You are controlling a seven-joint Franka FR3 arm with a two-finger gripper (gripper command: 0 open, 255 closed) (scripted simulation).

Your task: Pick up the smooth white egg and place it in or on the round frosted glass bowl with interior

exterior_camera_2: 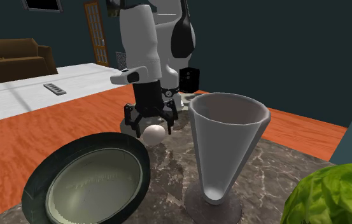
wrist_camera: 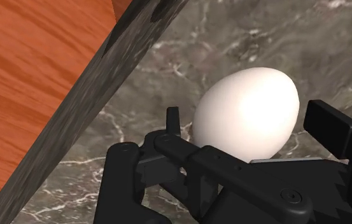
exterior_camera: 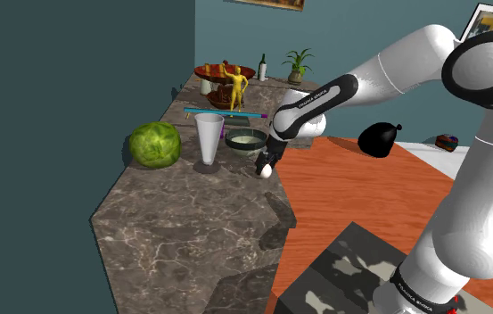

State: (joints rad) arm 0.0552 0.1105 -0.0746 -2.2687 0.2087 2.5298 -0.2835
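The tool [exterior_camera_2: 150,123] is open. Its two black fingers stand one on each side of the white egg [exterior_camera_2: 154,133] and do not squeeze it. The egg sits on the dark bench [exterior_camera: 191,234], right under the tool, by the bench's edge. The round bowl [exterior_camera_2: 125,145] is near the tool.

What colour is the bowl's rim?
The bowl rim is dark grey-green; the second exterior view shows it best.
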